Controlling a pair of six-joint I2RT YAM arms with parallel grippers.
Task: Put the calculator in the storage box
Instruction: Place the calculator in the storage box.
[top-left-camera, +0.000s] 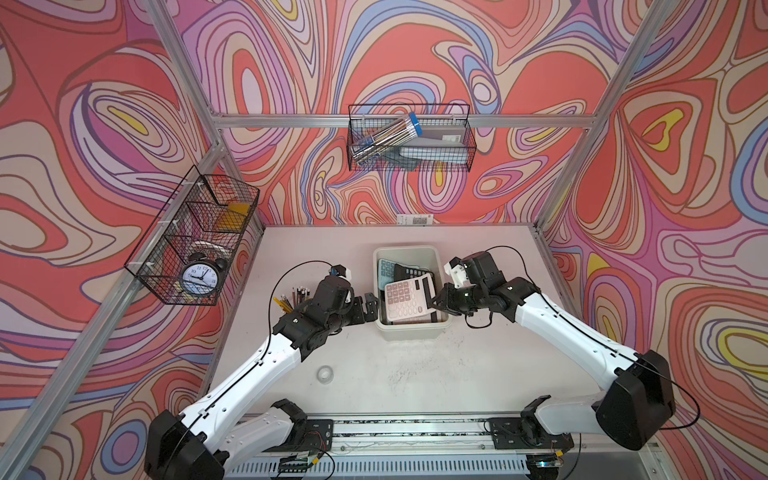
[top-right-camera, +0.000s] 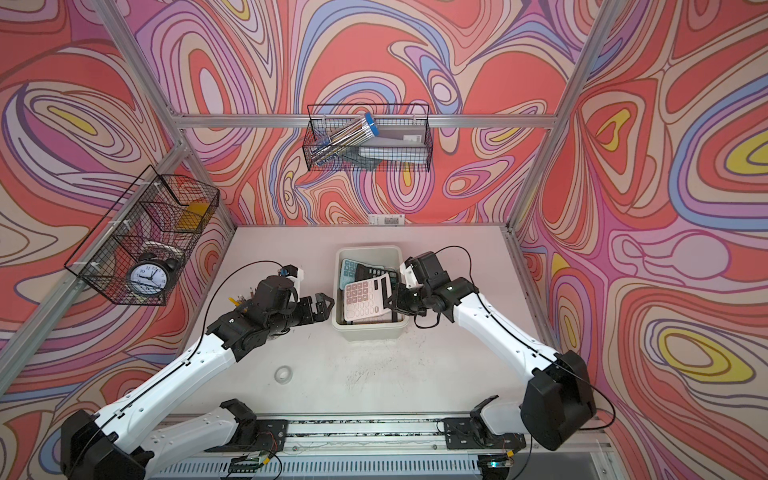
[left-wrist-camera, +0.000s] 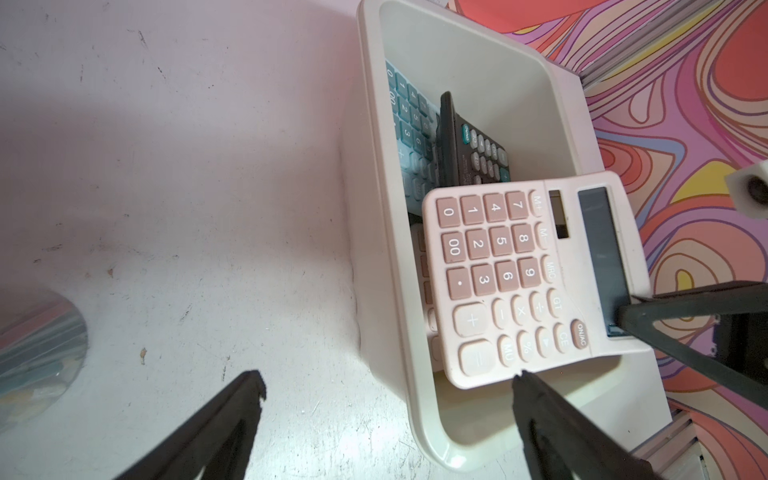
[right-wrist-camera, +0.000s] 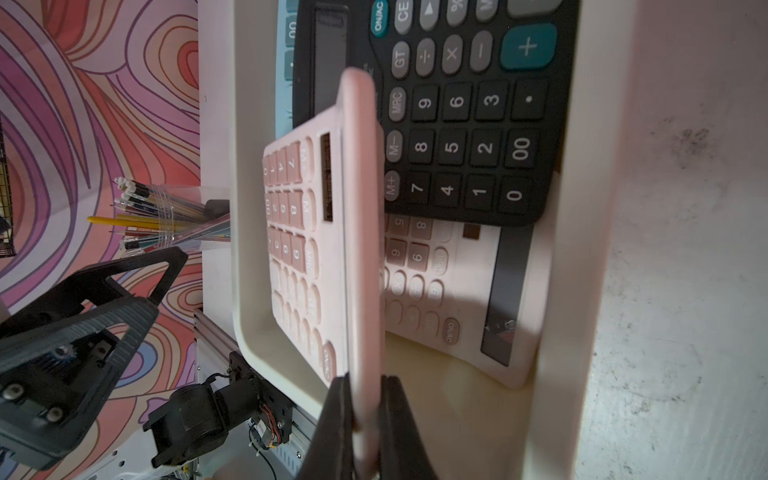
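Pink calculator (top-left-camera: 409, 300): judged light, rigid, smooth-cased; pinched at its display edge by the right claw (top-left-camera: 434, 305), tilted over the storage box (top-left-camera: 411, 331); left claw (top-left-camera: 370, 307) spread, empty.

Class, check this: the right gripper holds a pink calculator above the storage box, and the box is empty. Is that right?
No: the storage box is not empty. The right wrist view shows a black calculator and a second pink calculator lying in it. The right gripper does hold a pink calculator above it.
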